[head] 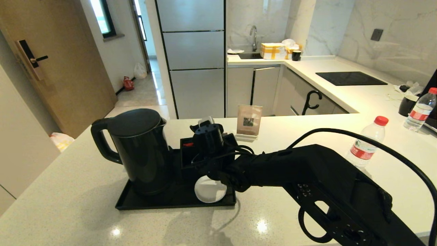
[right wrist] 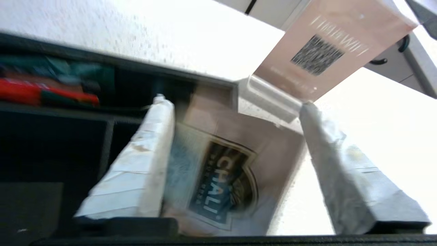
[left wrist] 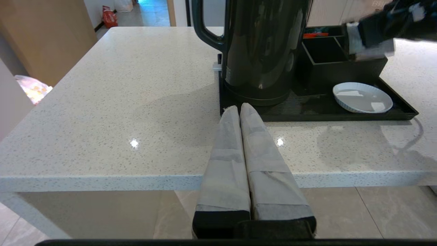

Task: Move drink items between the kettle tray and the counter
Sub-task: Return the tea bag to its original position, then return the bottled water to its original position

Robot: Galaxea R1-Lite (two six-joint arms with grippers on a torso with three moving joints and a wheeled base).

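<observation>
On the counter: a broad off-white speckled stone worktop [head: 85, 205] fills the near scene; a flat black rectangular tray with a low rim [head: 150, 204] sits on it toward the near left
Tray contents: a tall black electric kettle [head: 140, 150] stands on the tray's left part; a small black compartment box [head: 187, 153] stands at the tray's far right; a round white dish [head: 209, 190] lies at the near right of the tray
Right gripper: the black right arm reaches in from the near right, with its gripper [right wrist: 235, 106] above the compartment box; its tape-wrapped fingers [right wrist: 150, 143] are spread wide and grip nothing
Tea sachet: a flat pale pinkish sachet with a dark label [right wrist: 232, 171] lies between the spread fingers, partly over the right end of the box; whether either finger touches it cannot be told
Box contents: red and green packets [right wrist: 44, 92] lie in a far compartment
Card: an upright pinkish card with a QR code in a clear stand [head: 249, 123] stands on the counter just beyond the box
Water bottle: a small clear plastic bottle with red cap and red label [head: 367, 141] stands upright on the counter, well right of the tray
Second bottle: a similar red-capped bottle [head: 421, 109] stands at the far right
Left gripper: parked off the near edge of the counter [left wrist: 242, 111]; its wrapped fingers are pressed together, holding nothing
</observation>
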